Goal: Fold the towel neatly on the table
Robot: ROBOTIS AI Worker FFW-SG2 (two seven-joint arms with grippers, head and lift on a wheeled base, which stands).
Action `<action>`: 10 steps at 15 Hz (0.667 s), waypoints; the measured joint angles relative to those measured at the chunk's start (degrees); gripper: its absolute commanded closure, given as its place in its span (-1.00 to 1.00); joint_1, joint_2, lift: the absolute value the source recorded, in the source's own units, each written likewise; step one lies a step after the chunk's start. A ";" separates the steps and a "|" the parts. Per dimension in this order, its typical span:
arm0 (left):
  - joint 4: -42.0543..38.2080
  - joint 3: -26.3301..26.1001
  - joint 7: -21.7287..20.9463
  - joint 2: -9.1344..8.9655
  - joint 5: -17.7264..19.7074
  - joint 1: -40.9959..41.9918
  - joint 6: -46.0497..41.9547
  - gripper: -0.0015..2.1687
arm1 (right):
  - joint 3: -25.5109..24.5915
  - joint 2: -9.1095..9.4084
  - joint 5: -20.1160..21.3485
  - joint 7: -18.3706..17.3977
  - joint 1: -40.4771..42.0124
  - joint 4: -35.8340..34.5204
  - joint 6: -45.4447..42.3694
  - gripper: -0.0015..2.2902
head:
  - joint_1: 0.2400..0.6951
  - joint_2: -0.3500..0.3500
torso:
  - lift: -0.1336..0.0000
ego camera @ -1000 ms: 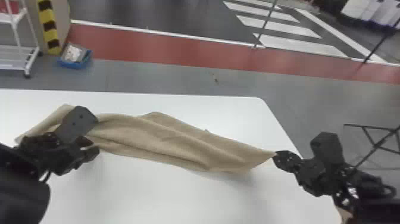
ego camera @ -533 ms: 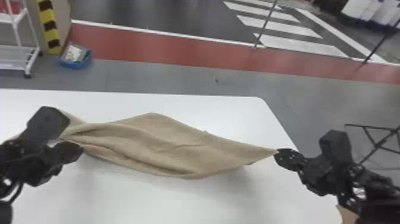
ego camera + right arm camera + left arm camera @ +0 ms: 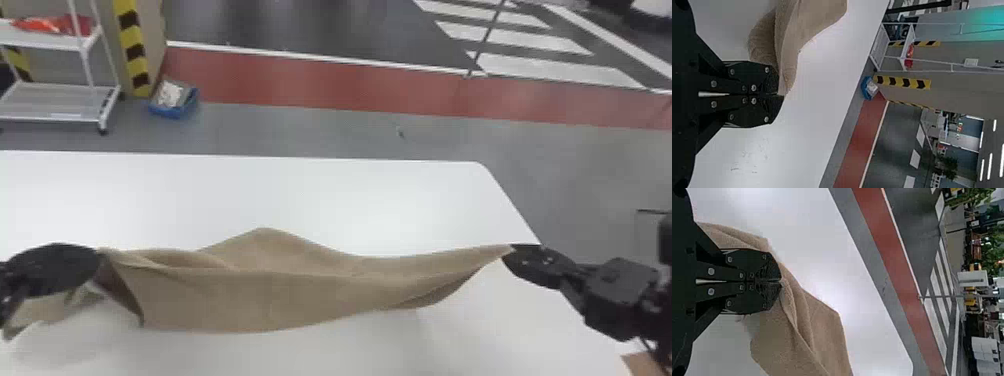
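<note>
In the head view my left gripper (image 3: 97,265) is at the left and my right gripper (image 3: 510,250) at the right, with the tan towel (image 3: 270,300) stretched between them over the white table. Its middle sags in loose folds, and a further part hangs below the left gripper. In the left wrist view, my left gripper (image 3: 779,281) is shut on a bunched edge of the towel (image 3: 789,337). The right wrist view has my right gripper (image 3: 779,94) shut on a corner of the towel (image 3: 809,19).
The white table (image 3: 350,200) has its far edge and right corner in view. Beyond it on the floor stand a blue bin (image 3: 175,107) and a white wheeled cart (image 3: 60,90) at the far left.
The head view has tilted or shifted. The towel's left part has been drawn up and left with my left gripper, now hanging in a taller drape. The right gripper stays on its corner.
</note>
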 measured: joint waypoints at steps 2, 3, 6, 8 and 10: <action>-1.19 -0.85 0.09 -0.28 -1.80 -2.51 0.94 0.48 | -0.23 0.00 -0.92 -0.74 -0.37 -0.01 0.58 0.18 | 1.00 -0.62 | -0.86; -0.90 -2.41 0.82 -0.42 -2.36 -4.39 1.40 0.48 | -0.10 0.01 -0.92 -0.98 -0.54 0.22 0.73 0.18 | 1.00 -0.63 | -0.86; 9.31 -12.38 5.07 -0.92 -5.64 -11.87 1.78 0.37 | 0.90 -0.07 1.08 -1.87 -0.75 1.44 1.86 0.18 | 1.00 -0.75 | -0.86; 19.45 -19.38 12.76 -1.85 -7.30 -16.26 1.69 -0.08 | 1.81 -0.17 2.68 -2.14 -0.65 2.07 3.29 0.18 | 1.00 -0.82 | -0.86; 27.11 -25.22 20.99 -3.01 -9.13 -18.59 1.13 -0.99 | 2.18 -0.17 3.29 -2.12 -0.16 2.41 3.74 0.18 | 1.00 -0.88 | -0.86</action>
